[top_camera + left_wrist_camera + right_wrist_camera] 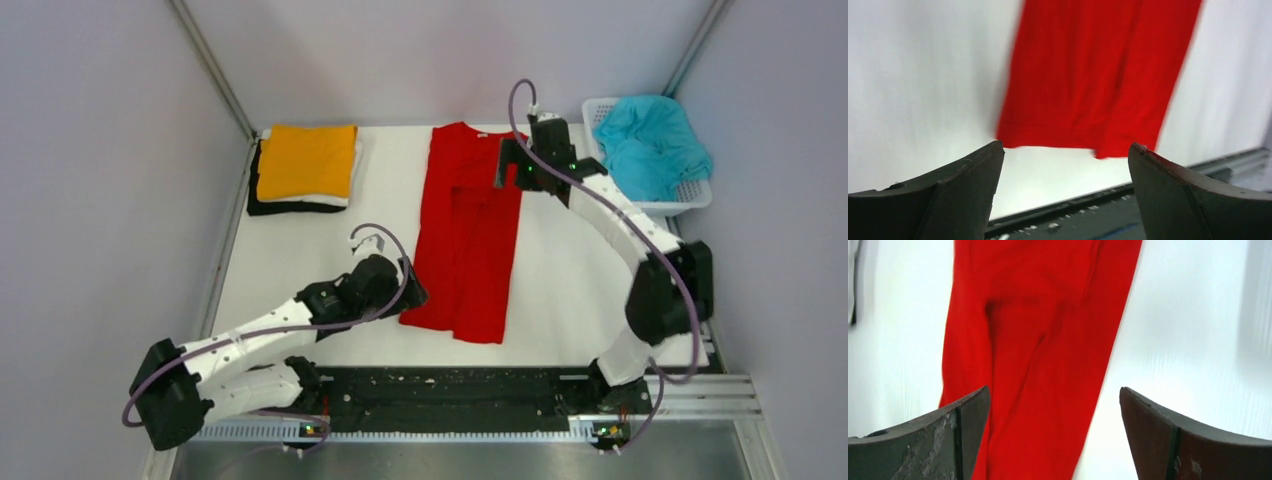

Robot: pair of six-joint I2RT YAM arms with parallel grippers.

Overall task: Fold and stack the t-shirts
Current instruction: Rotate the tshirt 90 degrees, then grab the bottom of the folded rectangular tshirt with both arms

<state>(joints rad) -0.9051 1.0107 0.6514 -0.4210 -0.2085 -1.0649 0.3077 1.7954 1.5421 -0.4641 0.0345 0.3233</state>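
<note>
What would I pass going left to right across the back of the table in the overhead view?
folded pile topped by an orange shirt → red shirt laid flat → white basket holding a teal shirt

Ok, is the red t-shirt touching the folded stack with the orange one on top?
Apart. The top external view shows a strip of bare white table between the red t-shirt and the folded stack.

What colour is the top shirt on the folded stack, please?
The top shirt is orange; top external view shows it best.
</note>
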